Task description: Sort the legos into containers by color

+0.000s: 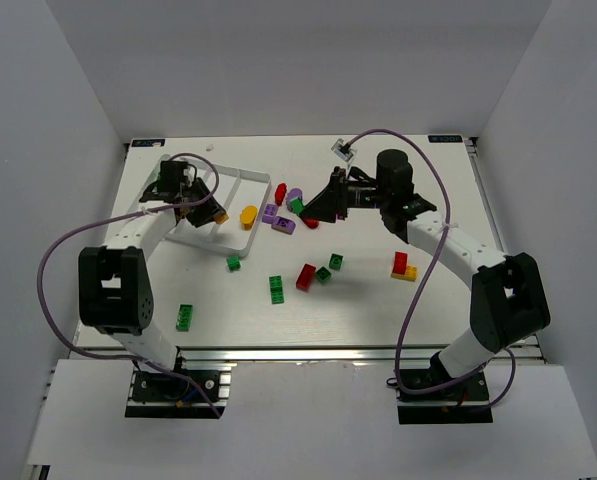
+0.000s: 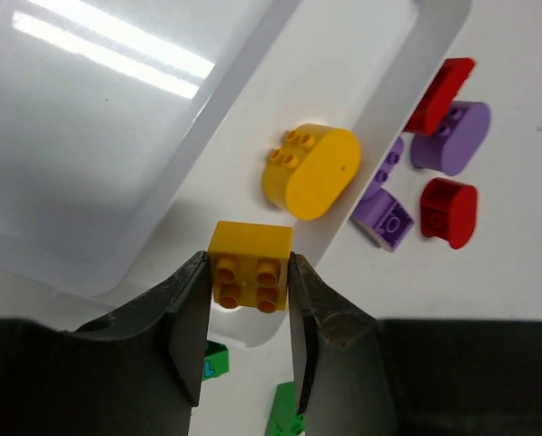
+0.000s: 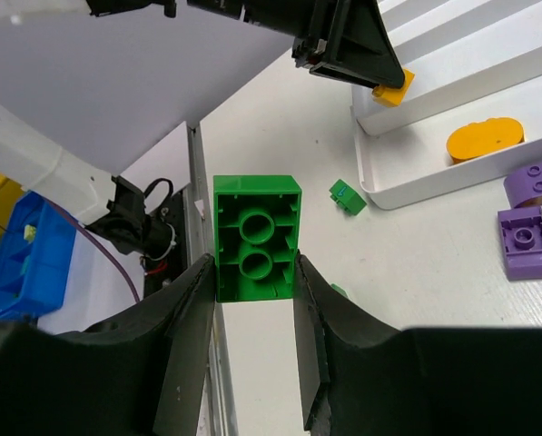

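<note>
Yellow brick [image 2: 250, 266], judged light, rigid and slick, best pinched across flat side walls, clamped so by left fingers [image 2: 184, 318] over the tray [image 1: 236, 192] at the counter's [image 1: 428, 310] ten o'clock; green brick [image 3: 256, 238] likewise clamped by right fingers [image 3: 191, 336] near twelve o'clock.

Bright, sharp, glare streaks on tray [image 2: 80, 173]

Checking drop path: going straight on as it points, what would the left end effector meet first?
Likely the white tray's floor, beside the yellow oval brick; the yellow brick in the left end effector would touch first.
</note>
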`<state>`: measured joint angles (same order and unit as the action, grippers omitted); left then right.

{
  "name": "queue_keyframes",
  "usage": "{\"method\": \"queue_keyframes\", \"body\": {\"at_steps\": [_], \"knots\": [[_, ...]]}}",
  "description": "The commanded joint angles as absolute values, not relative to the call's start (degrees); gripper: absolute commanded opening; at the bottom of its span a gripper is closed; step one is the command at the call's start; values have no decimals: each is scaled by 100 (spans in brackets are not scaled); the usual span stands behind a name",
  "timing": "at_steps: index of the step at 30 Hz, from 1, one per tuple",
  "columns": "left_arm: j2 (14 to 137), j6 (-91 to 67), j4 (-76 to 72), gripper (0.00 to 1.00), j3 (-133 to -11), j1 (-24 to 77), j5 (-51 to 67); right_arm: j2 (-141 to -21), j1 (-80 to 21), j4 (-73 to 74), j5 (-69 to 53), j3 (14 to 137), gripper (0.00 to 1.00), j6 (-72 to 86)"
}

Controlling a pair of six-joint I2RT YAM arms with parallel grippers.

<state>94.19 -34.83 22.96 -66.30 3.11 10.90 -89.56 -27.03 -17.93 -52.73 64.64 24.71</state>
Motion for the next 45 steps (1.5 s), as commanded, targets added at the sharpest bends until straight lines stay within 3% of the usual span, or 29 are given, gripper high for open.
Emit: {"method": "queue_keyframes", "body": {"at_steps": [1, 10, 23, 30, 37, 45], "knots": [[9579, -3103, 2733, 29, -6908, 395, 984, -8789, -2707, -1582, -5168, 6469, 0, 1969], [9896, -3173, 2505, 37, -6873, 668, 1046, -8912, -2707, -1363, -5159, 6574, 0, 1705], [9888, -3155, 2680, 60, -7145, 791, 774, -8947, -2707, -976, -5150, 6750, 0, 1047], [9450, -3234, 2839, 60, -7234, 791, 940, -8895, -2830, -309, -4905, 7048, 0, -398], [8456, -3717, 2392, 60, -6541, 852, 2257, -8991, -3225, 562, -3799, 7330, 0, -2160], [7708, -4710, 1574, 65, -5977, 1186, 2707, -9202, -3603, 940, -3322, 7348, 0, -2742]]}}
